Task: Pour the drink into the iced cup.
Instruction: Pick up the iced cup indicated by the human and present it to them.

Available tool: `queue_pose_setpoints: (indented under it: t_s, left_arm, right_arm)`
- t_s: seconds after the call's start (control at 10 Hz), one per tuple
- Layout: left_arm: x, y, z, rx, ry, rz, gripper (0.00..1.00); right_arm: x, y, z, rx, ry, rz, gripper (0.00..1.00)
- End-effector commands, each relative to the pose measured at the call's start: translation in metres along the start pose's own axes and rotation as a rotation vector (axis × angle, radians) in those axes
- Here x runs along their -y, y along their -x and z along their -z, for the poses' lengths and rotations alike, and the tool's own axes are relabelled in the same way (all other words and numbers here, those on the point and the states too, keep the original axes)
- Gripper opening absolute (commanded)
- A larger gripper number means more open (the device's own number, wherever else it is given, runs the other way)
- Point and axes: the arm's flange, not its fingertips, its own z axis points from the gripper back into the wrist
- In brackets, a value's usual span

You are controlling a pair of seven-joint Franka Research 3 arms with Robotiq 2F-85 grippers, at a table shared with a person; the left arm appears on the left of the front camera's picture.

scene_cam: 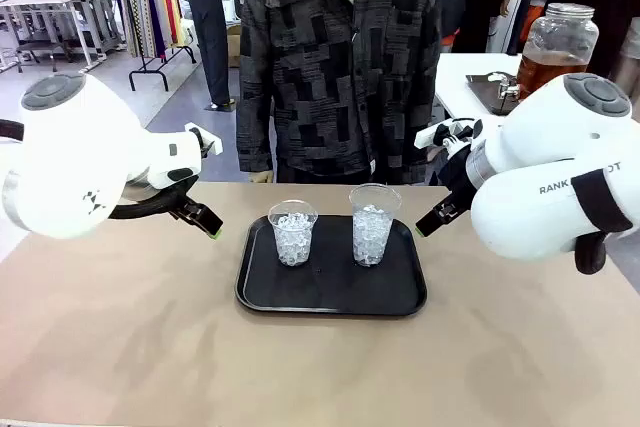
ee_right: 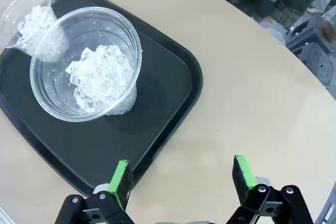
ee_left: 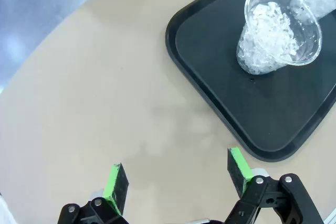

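Drink jar (scene_cam: 556, 47), apparently lidded, stands half hidden behind the right arm (scene_cam: 555, 152).

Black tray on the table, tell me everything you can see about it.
The black rectangular tray, plastic by its look, has rounded corners and a low raised rim. It lies flat in the middle of the tan table, its long side running left to right. Two clear plastic cups of ice stand upright on it, apart: the shorter cup toward the robot's left, the taller cup toward its right. Its near half is bare.
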Motion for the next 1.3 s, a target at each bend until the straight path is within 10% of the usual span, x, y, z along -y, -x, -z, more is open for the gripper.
queue_pose_setpoints:
  t_s: [0.0, 1.2]
  left_arm:
    - [-0.001, 0.000, -0.003, 0.000, -0.003, 0.003, 1.00]
    - [0.001, -0.010, -0.020, 0.014, 0.026, -0.020, 1.00]
  right_arm:
    - [0.001, 0.000, -0.001, 0.003, 0.001, 0.004, 1.00]
    - [0.012, -0.014, -0.022, 0.010, -0.077, 0.045, 1.00]
